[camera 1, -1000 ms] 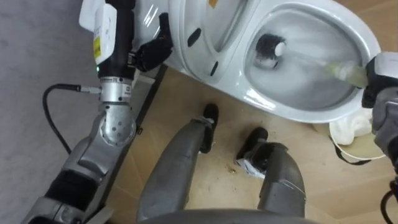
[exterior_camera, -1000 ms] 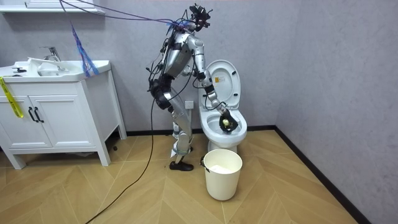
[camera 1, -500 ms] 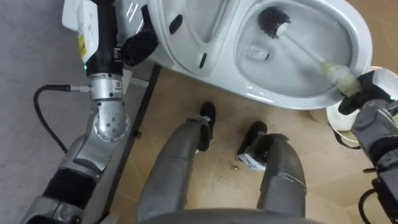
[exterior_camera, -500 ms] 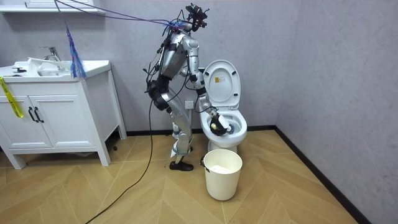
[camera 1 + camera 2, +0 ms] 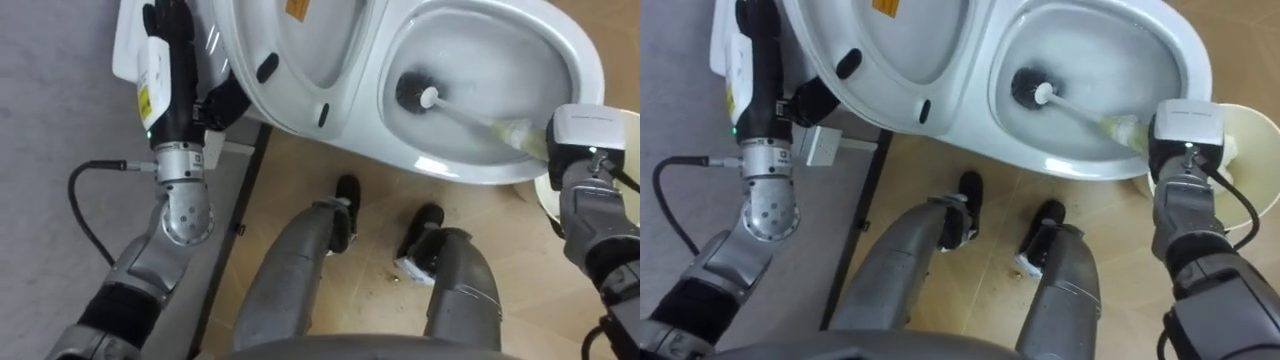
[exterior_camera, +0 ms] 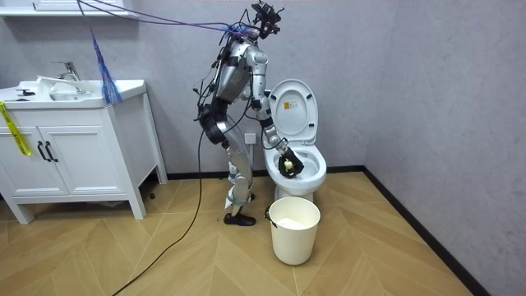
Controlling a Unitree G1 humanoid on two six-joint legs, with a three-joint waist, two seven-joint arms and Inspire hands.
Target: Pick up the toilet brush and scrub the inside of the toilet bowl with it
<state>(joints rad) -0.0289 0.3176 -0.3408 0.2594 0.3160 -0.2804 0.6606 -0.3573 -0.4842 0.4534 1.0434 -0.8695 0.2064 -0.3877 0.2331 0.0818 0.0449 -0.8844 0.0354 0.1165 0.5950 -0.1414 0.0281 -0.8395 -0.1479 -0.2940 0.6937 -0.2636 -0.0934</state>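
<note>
Arms and legs are smooth silver-grey shells; the left forearm is black with a yellow label (a green light beside it), a screw-ringed round joint and a looping black cable, and the right hand (image 5: 582,130) carries a white tag.

One toilet (image 5: 450,170), one brush (image 5: 412,92), one bucket (image 6: 294,230).

brush (image 5: 415,92) in toilet (image 5: 440,166) | bucket (image 6: 293,234) on floor (image 6: 164,255) before it (room view)
</note>
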